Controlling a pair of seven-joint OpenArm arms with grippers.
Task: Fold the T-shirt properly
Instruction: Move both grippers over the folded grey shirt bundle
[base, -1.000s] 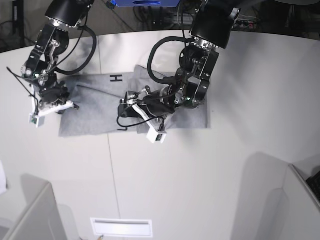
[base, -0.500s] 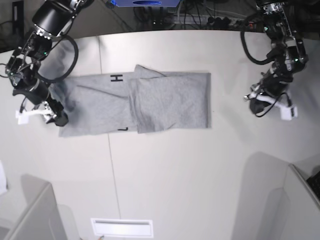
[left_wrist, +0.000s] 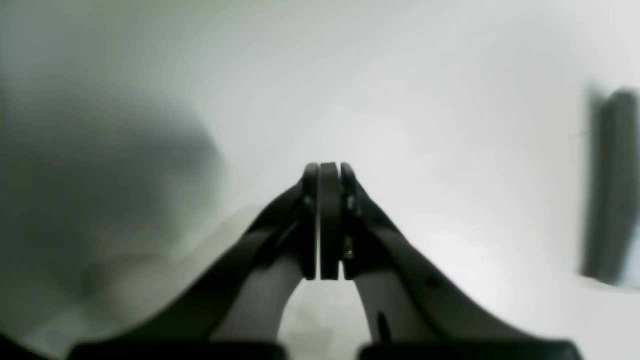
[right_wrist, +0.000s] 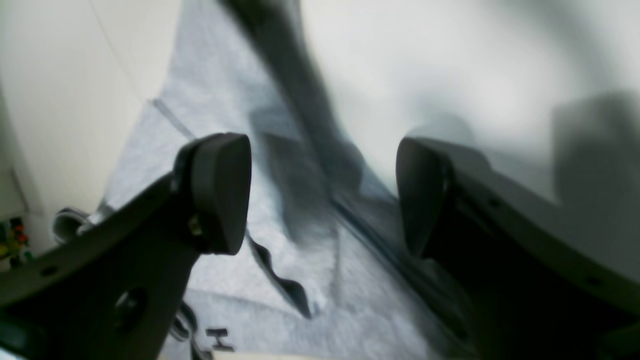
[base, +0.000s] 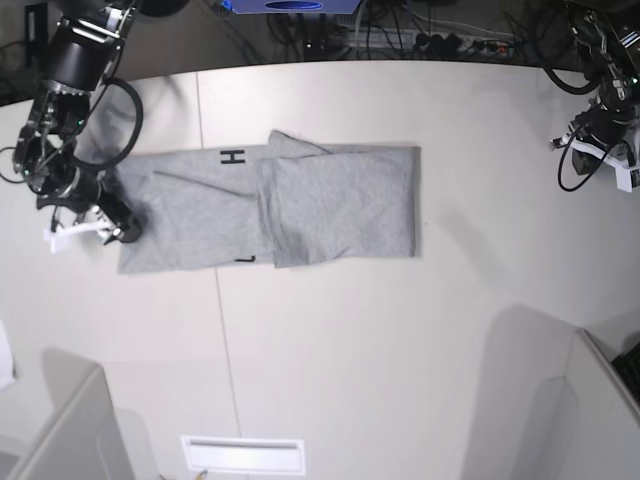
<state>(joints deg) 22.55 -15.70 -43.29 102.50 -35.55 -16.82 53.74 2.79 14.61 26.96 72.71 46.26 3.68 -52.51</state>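
Observation:
The heather-grey T-shirt (base: 340, 205) lies flat across the middle of the white table, its right part folded over the centre, with black letters (base: 232, 156) showing at the fold. In the right wrist view the T-shirt (right_wrist: 220, 300) fills the space below the jaws. My right gripper (base: 118, 228) hovers at the shirt's left edge; the right gripper (right_wrist: 320, 195) is open with only cloth beneath it. My left gripper (base: 598, 150) is far off at the table's right edge, away from the shirt. The left gripper (left_wrist: 329, 170) is shut on nothing, over bare table.
A white slotted plate (base: 243, 455) sits at the front edge. Grey partitions stand at the front left (base: 60, 420) and front right (base: 590, 400). Cables (base: 400, 35) run along the back. A blurred dark object (left_wrist: 612, 185) stands right of the left gripper.
My left arm has pulled away from the shirt's middle to the far right edge, leaving the fold lying flat, and shut. The right gripper opened and shifted slightly left at the shirt's left edge.

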